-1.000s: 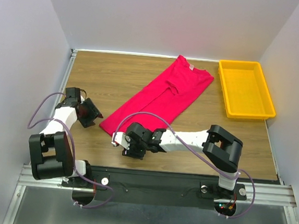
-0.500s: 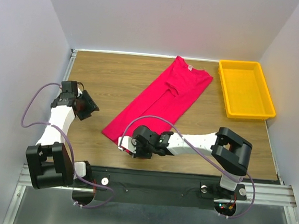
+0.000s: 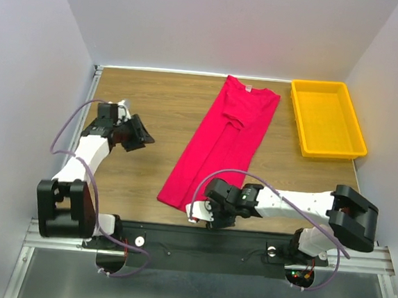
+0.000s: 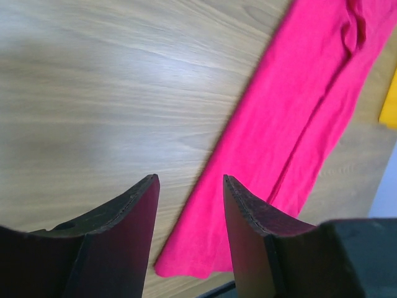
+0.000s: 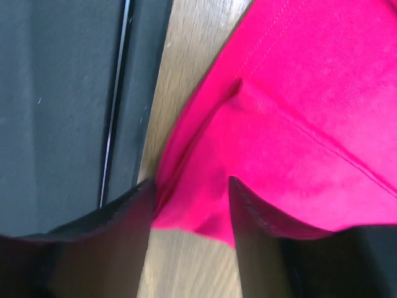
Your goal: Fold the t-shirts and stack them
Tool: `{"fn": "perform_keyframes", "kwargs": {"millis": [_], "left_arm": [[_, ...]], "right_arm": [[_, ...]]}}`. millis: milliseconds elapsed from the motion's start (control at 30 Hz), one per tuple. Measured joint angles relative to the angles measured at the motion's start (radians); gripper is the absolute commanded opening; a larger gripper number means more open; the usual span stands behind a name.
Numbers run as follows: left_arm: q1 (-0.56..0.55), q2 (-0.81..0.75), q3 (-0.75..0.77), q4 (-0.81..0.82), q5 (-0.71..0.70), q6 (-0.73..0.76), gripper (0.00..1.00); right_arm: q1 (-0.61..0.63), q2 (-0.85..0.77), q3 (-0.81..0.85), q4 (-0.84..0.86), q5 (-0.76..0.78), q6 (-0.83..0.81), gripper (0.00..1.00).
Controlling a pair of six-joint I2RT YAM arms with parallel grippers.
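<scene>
**Pink tee laid out in a long strip, right gripper at its near hem**

Brown wood-grain table (image 3: 154, 103). The crimson-pink cotton t-shirt (image 3: 220, 144) lies on it as a narrow lengthwise strip. Its collar is far centre, near the yellow plastic tray (image 3: 328, 84) but apart from it, and its hem is at the near edge. The right gripper (image 5: 189, 205) is low at the near hem corner, jaws apart, with bunched cloth between the fingers. The left gripper (image 4: 189, 186) is over bare wood, left of the shirt, jaws apart and holding nothing.
</scene>
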Motion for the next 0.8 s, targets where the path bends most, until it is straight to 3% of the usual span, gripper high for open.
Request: {"fn": "perform_keyframes", "kwargs": {"millis": [133,233,400,567,633,700,800], "left_arm": [[-0.096,0.151,0.075,0.052,0.024,0.018,0.56],[-0.174,0.292,0.200,0.071,0.016,0.048,0.56],[-0.273,0.563,0.536,0.133,0.005,0.089,0.56],[-0.349,0.821,0.836,0.130,0.017,0.091,0.54],[-0.369,0.940,0.979,0.125,0.023,0.089,0.51],[-0.382,1.028,1.078,0.110,0.024,0.083,0.50],[-0.398,1.155,1.201,0.069,0.024,0.072,0.49]], "right_arm": [[-0.027,-0.027,0.055,-0.089,-0.020,-0.023,0.73],[-0.114,-0.035,0.182,-0.143,-0.056,-0.060,0.73],[-0.226,-0.064,0.275,-0.213,-0.119,-0.114,0.72],[-0.568,-0.093,0.294,-0.179,-0.209,-0.057,0.71],[-0.802,-0.093,0.302,-0.119,-0.245,0.020,0.70],[-0.957,-0.092,0.308,-0.077,-0.261,0.086,0.70],[-1.096,-0.092,0.311,-0.028,-0.297,0.178,0.70]]}}
